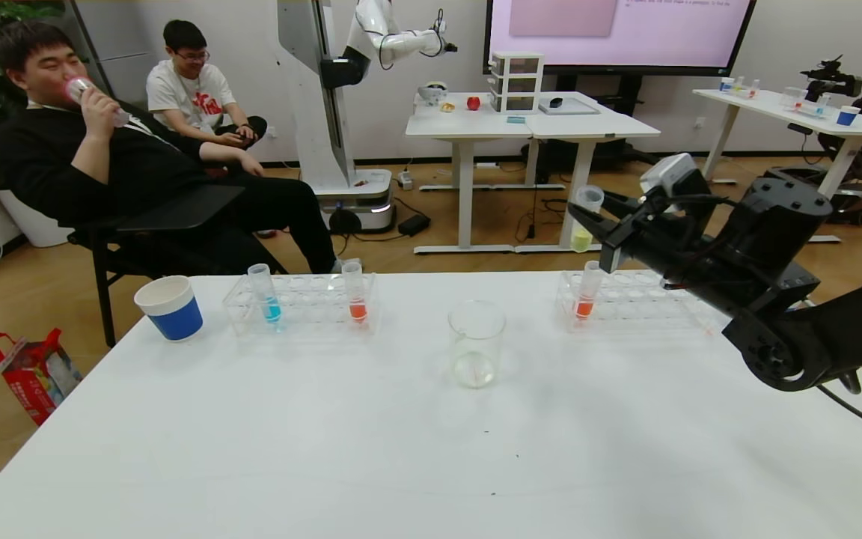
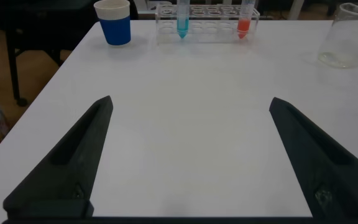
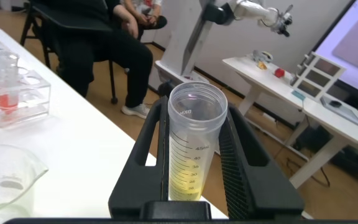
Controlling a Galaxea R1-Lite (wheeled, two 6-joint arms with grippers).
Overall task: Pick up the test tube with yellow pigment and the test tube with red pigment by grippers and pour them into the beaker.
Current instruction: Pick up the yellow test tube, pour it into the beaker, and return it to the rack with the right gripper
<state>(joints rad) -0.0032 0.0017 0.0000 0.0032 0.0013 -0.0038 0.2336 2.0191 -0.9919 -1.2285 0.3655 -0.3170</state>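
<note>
My right gripper [image 1: 584, 217] is shut on the test tube with yellow pigment [image 1: 587, 213], holding it upright in the air above the far end of the right rack [image 1: 640, 303]. In the right wrist view the open-topped tube [image 3: 194, 149] sits between the black fingers [image 3: 148, 143]. A test tube with red pigment [image 1: 587, 296] stands in that rack, and another red one [image 1: 356, 298] stands in the left rack [image 1: 304, 303]. The beaker [image 1: 476, 343] stands mid-table between the racks. My left gripper [image 2: 191, 102] hovers open over bare table, nothing between its fingers.
A blue-liquid tube [image 1: 268, 296] stands in the left rack, with a blue-and-white paper cup [image 1: 170, 307] to its left. The white table [image 1: 326, 449] has free room in front. Two people sit beyond the far left edge.
</note>
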